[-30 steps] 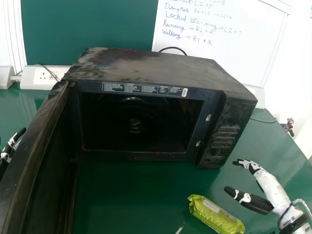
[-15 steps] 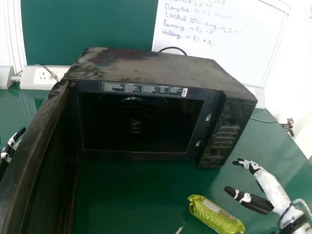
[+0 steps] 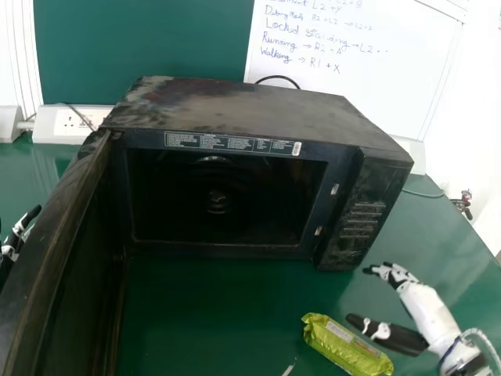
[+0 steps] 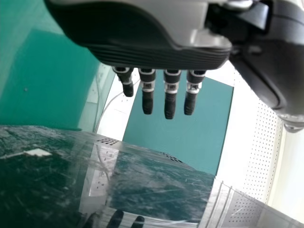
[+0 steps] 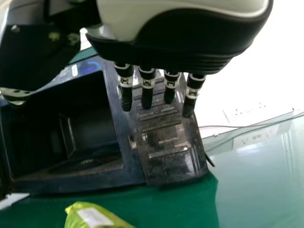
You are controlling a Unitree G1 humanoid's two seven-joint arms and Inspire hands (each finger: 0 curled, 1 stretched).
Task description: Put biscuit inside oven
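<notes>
Biscuit pack in shiny green wrapper [image 3: 344,345] is lying at lower right; black-and-white right hand [image 3: 429,311] is hovering beside it, thumb and fingers spread. Should be straddling pack's middle before closing softly.

Left hand [image 3: 13,241] and right hand [image 3: 425,307] alike, fingers extended.

Centring clock on open oven mouth [image 3: 223,200], head view. Finding room for passing inward from six o'clock, over table [image 3: 219,313]. Meeting swung-out door [image 3: 70,258] at eight, control panel [image 3: 362,215] at three, biscuit pack [image 3: 344,346] at five.
</notes>
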